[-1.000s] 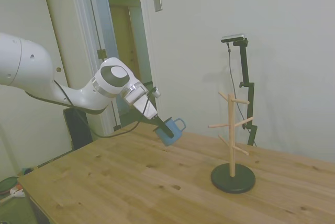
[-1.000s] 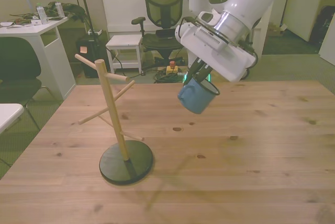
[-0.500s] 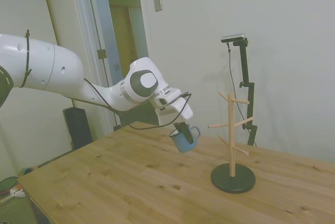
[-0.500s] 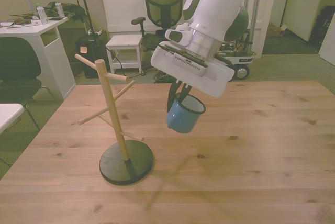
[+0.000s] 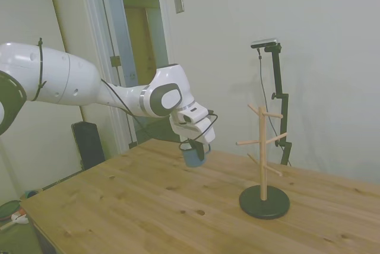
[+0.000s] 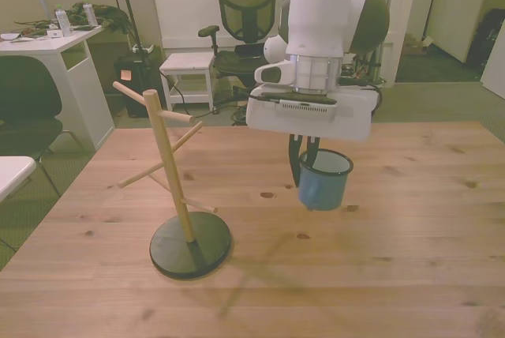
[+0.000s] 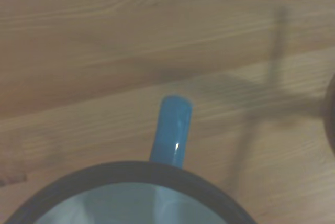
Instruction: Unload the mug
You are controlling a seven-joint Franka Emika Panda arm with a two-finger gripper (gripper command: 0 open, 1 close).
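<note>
The blue mug [image 6: 322, 182] hangs upright a little above the wooden table [image 6: 410, 235], with my gripper [image 6: 304, 166] shut on its rim at the side toward the front view's left. In the side view the mug [image 5: 192, 156] shows just under the gripper [image 5: 193, 146], partly hidden by the hand. The wrist view looks down into the mug [image 7: 125, 203], its blue handle [image 7: 172, 132] sticking out over the table boards. The wooden mug tree [image 6: 170, 172] on its black round base [image 6: 190, 244] stands apart, toward the front view's left, with bare pegs.
In the side view the mug tree [image 5: 262, 153] stands to the right of the mug. Behind the table are an office chair [image 6: 246, 6], a white desk [image 6: 55, 54] and a small stool [image 6: 188, 65].
The arm has swung the mug toward the front view's right, away from the mug tree. The mug has gone from tilted to upright and sits lower over the table.
</note>
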